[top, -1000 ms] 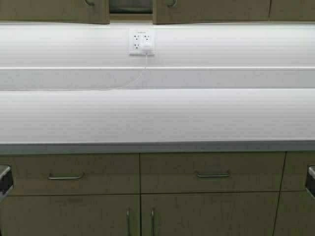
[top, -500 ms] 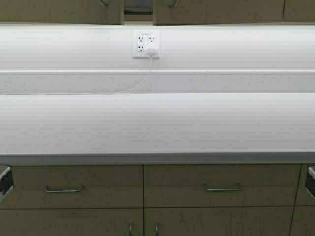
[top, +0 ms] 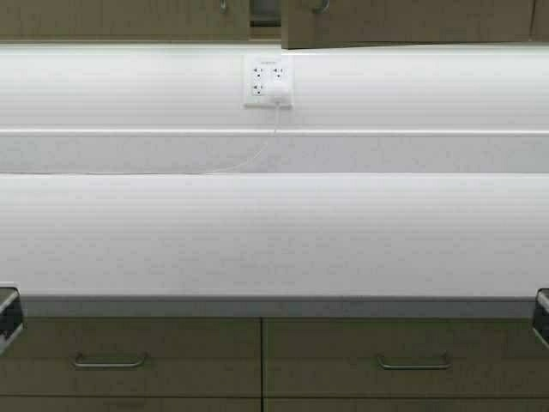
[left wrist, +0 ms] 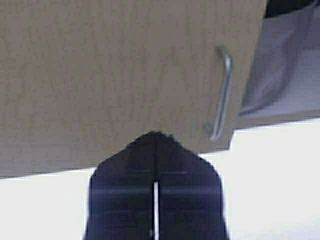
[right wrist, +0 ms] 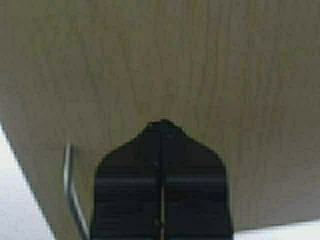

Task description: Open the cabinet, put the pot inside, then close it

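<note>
The cabinet hangs above the counter; only the lower edges of its left door [top: 129, 19] and right door [top: 412, 24] show in the high view, with a narrow dark gap [top: 264, 10] between them. My left gripper [left wrist: 155, 135] is shut, its tip close to the left door [left wrist: 110, 75], beside the metal handle [left wrist: 222, 92]. My right gripper [right wrist: 162, 122] is shut, its tip close to the right door [right wrist: 200, 60], near its handle [right wrist: 70, 190]. The pot is partly in view between the doors.
A white counter [top: 274, 232] runs across, with a wall outlet [top: 268, 81] and a white cord. Floor cabinet drawers [top: 129, 356] lie below. Dark arm parts show at the left edge [top: 9, 313] and the right edge [top: 542, 313].
The robot has moved closer to the counter; the scene has shifted down and to the right. The gap between the two wall cabinet doors has narrowed.
</note>
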Robot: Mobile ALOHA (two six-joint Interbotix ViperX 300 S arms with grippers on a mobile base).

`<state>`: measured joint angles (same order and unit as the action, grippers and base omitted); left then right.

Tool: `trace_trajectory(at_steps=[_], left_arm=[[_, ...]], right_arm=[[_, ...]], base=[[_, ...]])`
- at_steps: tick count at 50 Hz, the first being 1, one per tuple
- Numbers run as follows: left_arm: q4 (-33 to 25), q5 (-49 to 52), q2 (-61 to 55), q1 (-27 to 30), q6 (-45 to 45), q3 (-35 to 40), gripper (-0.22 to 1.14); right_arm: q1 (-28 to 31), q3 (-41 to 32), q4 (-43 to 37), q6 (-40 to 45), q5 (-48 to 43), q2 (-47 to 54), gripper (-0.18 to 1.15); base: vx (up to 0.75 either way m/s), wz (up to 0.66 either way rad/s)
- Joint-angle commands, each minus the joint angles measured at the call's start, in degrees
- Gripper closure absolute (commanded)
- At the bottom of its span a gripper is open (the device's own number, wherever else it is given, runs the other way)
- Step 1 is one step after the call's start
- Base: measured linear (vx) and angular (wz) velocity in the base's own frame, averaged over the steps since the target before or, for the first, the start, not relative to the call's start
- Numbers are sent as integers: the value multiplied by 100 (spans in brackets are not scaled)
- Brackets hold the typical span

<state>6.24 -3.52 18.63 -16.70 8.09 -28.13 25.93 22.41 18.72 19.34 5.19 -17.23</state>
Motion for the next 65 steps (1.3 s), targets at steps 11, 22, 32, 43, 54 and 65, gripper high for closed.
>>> trace_trajectory(at_steps=[11,22,32,43,54,65], left_arm=[[26,-141,563,-26,-9,-492,89],[79,-26,870,-18,-62,-668,89],[62,-18,1037,-18,-26,-809,89],[62,-18,1063,-18,26,-809,89],[62,0,1143,-18,44,-914,89],[62,-9,1143,-18,53,-976,89]], right_arm=[[26,-791,-18,53,79,519,89],[26,193,-26,62,220,-308,89],[53,659,-26,53,237,-861,89],[70,765,-18,44,396,-958,89],[70,853,-18,26,404,-1002,90],[70,888,-18,35,404,-1011,89]], base=[[16,-3],[12,-8],[9,-1],[6,3],[2,2],[1,1]])
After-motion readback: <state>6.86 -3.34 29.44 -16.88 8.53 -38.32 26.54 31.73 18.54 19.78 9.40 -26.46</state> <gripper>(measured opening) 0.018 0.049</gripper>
